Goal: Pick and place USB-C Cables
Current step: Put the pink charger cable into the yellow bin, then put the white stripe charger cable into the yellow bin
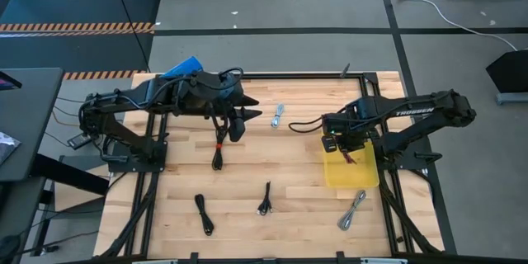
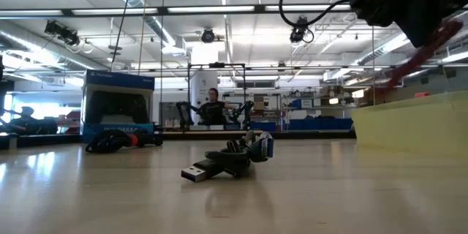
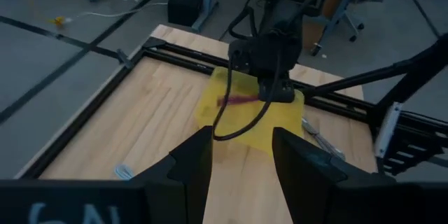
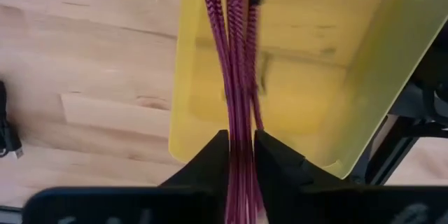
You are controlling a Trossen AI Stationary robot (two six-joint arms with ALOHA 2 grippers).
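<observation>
Maroon cable [image 4: 238,77] in right claw [image 4: 240,155], ends cropped

White capital lettering reading "TROSSEN" runs along the upper link of the right arm [image 1: 429,111] in the high view. Pale lettering on the blue box [image 2: 119,106] in the low view and white marks at the left wrist view's lower edge cannot be read.

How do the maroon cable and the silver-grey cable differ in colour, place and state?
The maroon cable is dark pink-red; the silver-grey cable is pale grey. The maroon one hangs in the right gripper above the yellow bin; the silver-grey one lies on the table, outside the bin. The maroon is gripped, the silver-grey untouched. Both are short bundled cables.
</observation>
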